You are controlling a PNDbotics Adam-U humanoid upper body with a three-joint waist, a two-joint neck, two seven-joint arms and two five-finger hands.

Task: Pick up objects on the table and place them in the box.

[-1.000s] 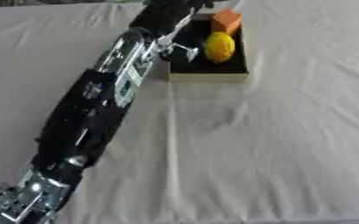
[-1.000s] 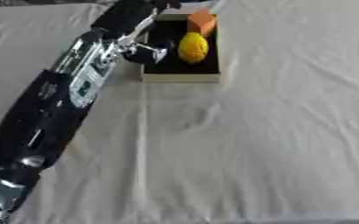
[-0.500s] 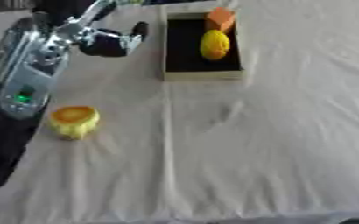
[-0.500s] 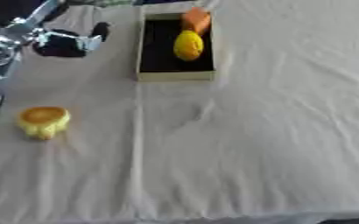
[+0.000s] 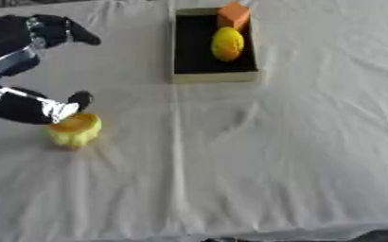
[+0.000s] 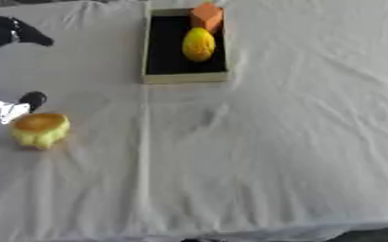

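A small yellow object with an orange top [image 5: 74, 130] stands on the white cloth at the left. My left hand [image 5: 23, 106] hovers just left of and above it, open. One black fingertip [image 5: 81, 98] is close over the object's top and another finger [image 5: 74, 34] points to the right. The tan box with a black inside [image 5: 214, 77] lies at the far middle. It holds a yellow oval fruit [image 5: 227, 43] and an orange block [image 5: 233, 15] at its far end. My right hand does not show.
The white cloth [image 5: 272, 156] covers the whole table, with wrinkles and a long crease running from the box toward the near edge. The table's near edge shows along the bottom.
My left arm has drawn back from the box to the left side, and its hand now hangs over the yellow object. The view has also shifted.
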